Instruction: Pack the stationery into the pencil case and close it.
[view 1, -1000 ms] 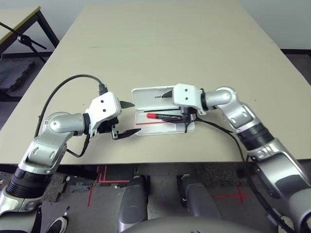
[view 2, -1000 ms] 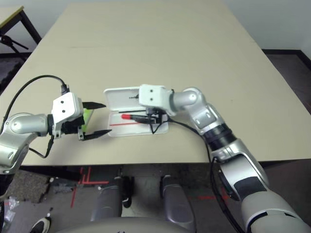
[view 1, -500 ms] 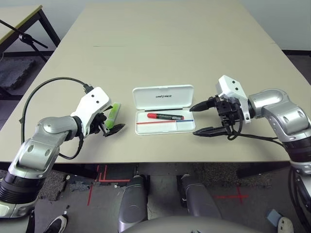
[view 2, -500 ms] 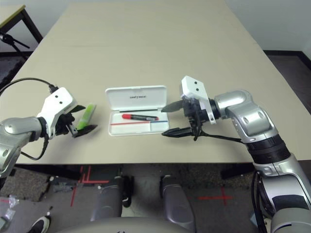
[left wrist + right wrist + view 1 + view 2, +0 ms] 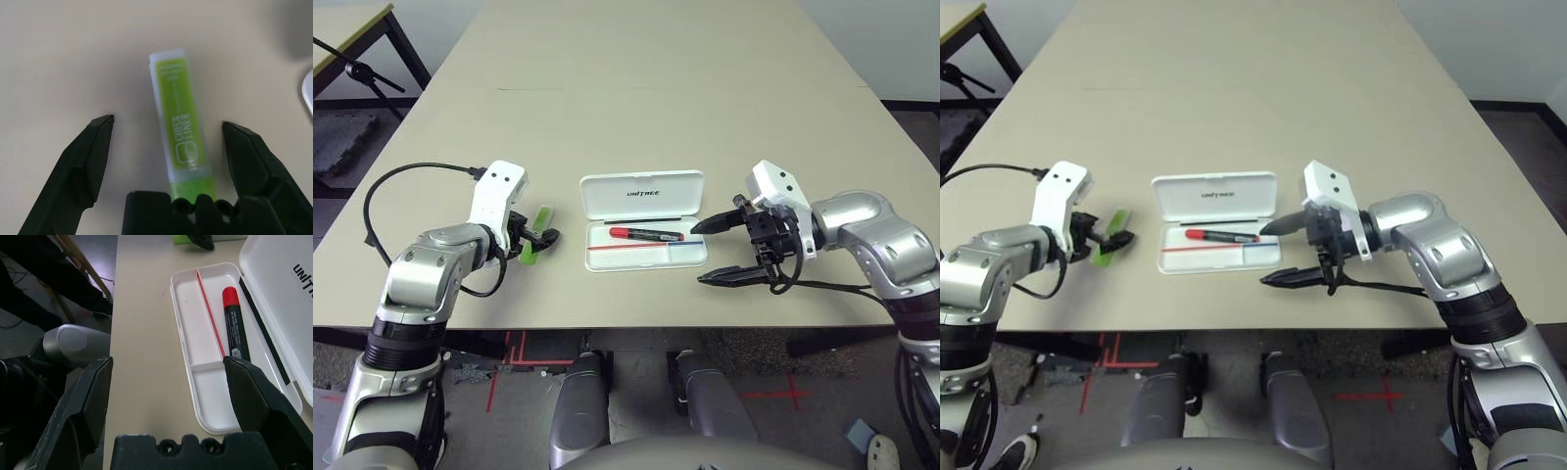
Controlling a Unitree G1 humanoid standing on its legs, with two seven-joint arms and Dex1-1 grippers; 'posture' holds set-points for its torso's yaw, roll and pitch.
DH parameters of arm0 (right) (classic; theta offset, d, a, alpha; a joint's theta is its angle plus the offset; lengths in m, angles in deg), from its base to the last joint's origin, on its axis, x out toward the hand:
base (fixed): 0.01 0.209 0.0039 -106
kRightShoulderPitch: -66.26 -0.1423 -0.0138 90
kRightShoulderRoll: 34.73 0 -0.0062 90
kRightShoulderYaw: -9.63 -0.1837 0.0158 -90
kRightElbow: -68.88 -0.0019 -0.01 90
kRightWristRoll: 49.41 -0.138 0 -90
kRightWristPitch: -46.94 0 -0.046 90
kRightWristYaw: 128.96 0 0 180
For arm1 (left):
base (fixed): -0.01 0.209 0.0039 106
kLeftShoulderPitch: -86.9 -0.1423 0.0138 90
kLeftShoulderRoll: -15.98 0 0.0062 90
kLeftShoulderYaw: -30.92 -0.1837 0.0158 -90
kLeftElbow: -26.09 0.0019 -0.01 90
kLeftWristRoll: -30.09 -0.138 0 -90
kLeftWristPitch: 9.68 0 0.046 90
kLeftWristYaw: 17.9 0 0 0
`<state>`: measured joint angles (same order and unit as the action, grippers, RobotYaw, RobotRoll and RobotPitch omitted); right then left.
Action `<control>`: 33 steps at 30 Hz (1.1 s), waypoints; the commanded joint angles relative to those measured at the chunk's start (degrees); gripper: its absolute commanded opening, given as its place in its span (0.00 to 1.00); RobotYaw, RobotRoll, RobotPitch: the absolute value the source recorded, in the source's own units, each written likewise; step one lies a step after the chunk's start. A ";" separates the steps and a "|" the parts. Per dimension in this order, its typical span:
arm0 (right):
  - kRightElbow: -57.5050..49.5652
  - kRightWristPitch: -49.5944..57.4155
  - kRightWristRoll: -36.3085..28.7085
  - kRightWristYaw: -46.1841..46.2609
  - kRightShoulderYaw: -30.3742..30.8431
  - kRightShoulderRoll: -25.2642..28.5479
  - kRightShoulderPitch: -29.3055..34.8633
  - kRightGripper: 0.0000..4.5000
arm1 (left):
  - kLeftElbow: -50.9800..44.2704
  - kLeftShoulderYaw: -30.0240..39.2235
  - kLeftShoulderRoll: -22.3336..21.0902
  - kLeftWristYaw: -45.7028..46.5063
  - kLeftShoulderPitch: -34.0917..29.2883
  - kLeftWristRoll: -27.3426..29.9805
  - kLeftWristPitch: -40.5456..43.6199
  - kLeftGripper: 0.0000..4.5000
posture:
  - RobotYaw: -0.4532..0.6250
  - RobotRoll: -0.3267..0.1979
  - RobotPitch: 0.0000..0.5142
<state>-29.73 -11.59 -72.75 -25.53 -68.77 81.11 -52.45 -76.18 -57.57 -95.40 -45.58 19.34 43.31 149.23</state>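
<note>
Right tool (image 5: 722, 251) withdrawn from pencil case (image 5: 644, 220), both tools apart, beige table (image 5: 646, 88).

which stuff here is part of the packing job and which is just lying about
Part of the job:
- lime-green highlighter, on the table
- red marker, in the case
- open pencil case

Lying about:
- black stand beside the table

Open white pencil case (image 5: 644, 196) mid-table with red marker pen (image 5: 646, 234) in its tray, left gripper (image 5: 536, 242) spread open over lime-green highlighter (image 5: 537, 232) to its left, right gripper (image 5: 722, 251) open just right of case.
</note>
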 commanded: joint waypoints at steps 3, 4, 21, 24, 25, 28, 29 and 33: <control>-1.08 0.19 -0.48 0.82 -0.24 0.36 0.72 1.00 | 1.80 -1.40 0.35 0.85 0.28 0.25 3.55 0.91 | 0.40 0.62 0.31; -1.08 0.14 -0.47 0.88 -0.22 0.39 0.74 1.00 | 1.84 -1.38 0.40 0.90 0.30 0.30 3.64 0.86 | 0.40 0.62 0.31; 2.66 -3.12 1.79 1.31 0.93 -0.11 -0.27 1.00 | 2.01 4.36 -13.43 -12.92 -8.26 3.28 -15.42 0.24 | 0.42 0.62 0.30; 3.60 -3.98 2.39 1.27 1.25 -0.25 -0.38 1.00 | 0.82 7.02 -16.29 -17.46 -11.48 5.13 -18.77 0.24 | 0.43 0.62 0.30; 3.90 -4.20 2.52 1.20 1.34 -0.24 -0.45 1.00 | 0.17 7.59 -17.19 -19.15 -12.63 5.62 -20.19 0.24 | 0.43 0.62 0.30; 5.14 -4.70 3.45 1.07 1.79 0.19 -0.77 1.00 | -3.15 9.21 -20.18 -25.76 -17.21 7.59 -24.87 0.24 | 0.43 0.62 0.29; 5.86 -5.22 4.19 1.08 2.01 0.47 -0.82 1.00 | -5.22 10.04 -21.47 -29.13 -19.69 8.77 -26.78 0.24 | 0.43 0.62 0.29; 8.59 -6.64 6.23 1.52 1.87 1.20 -0.71 1.00 | -10.53 11.44 -24.54 -34.55 -24.67 11.05 -29.15 0.24 | 0.44 0.62 0.29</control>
<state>-21.96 -17.45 -67.39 -23.87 -67.32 81.60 -53.33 -84.82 -46.90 -118.65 -78.79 -4.83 53.74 121.28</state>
